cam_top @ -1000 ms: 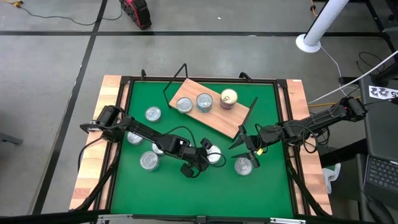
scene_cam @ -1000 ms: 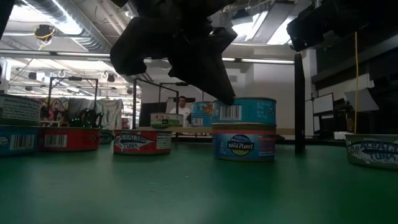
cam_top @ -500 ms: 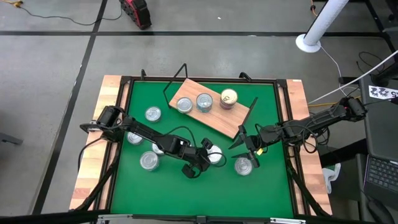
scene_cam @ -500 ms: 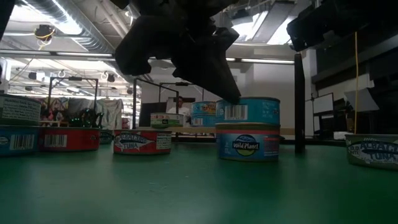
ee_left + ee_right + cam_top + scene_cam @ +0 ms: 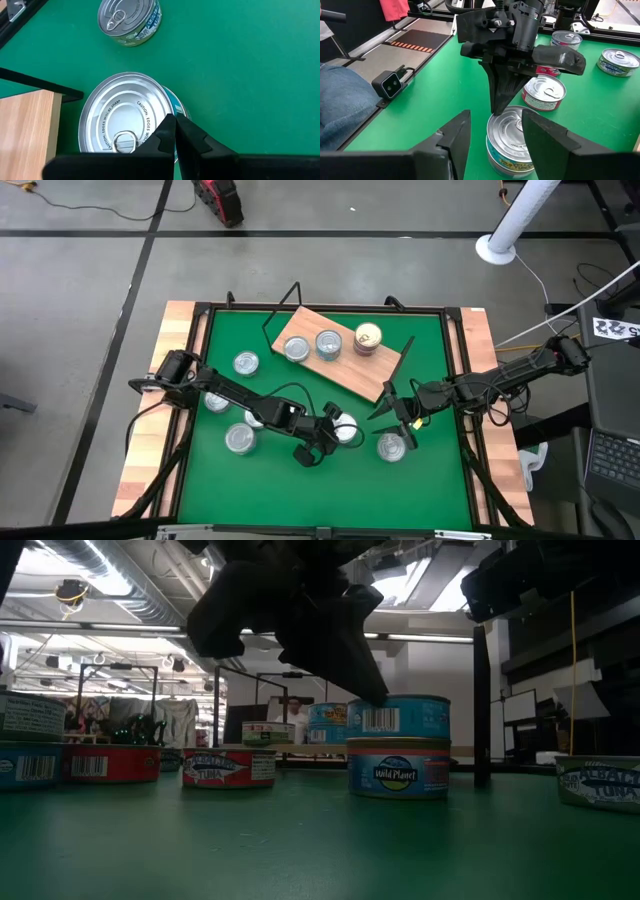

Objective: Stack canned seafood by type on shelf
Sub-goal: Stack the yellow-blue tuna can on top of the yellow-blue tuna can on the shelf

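My left gripper is shut, its fingertips at a stack of two tins on the green mat: a teal tin on a blue one. My right gripper is open and touches nothing. It hovers just right of the stack, beside a lone tin. The wooden shelf lies askew at the far middle. It carries two silver-lidded tins and a gold-topped one. My left gripper touches the upper tin at the rim of its lid, on the side facing the arm, with its shut fingertips. The fingers slant down from above and from the table's left. The upper tin sits flat on the lower one, slightly offset.
More tins lie on the left half of the mat, one under the left arm. A red-labelled tin stands behind the stack. The black wire supports stick out at the shelf's ends.
My left gripper, still shut, moved a little toward the table's right, and the two-tin stack slid with it by a small amount. After that the stack kept still.
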